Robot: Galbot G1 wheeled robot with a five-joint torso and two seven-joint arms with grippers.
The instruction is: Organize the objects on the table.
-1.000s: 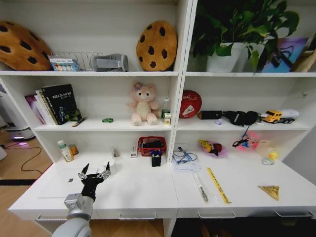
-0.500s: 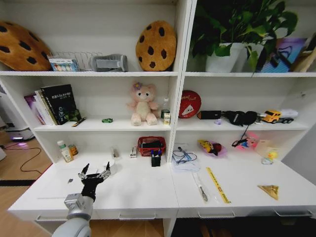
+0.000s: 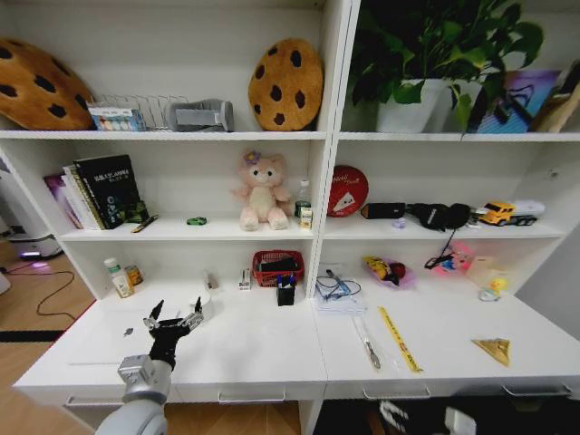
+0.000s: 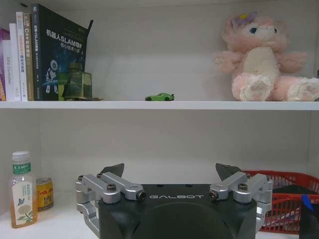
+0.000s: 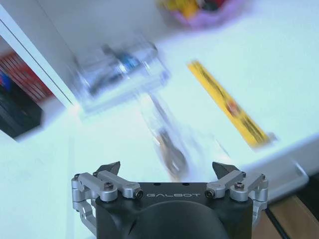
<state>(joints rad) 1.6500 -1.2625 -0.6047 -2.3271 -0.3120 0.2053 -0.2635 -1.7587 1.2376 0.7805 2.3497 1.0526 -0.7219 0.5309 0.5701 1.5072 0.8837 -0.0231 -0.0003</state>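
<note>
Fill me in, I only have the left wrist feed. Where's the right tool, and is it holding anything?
Observer: The right tool is open and empty. It faces the right half of the table from near the front edge.
Operator: What's in front of it?
Observer: A yellow ruler lies flat on the table, with a bagged metal utensil beside it.
Operator: Where does my left tool sit on the table?
Observer: In the head view the left tool is open above the table's left half, well forward of the bottle at the back wall.
</note>
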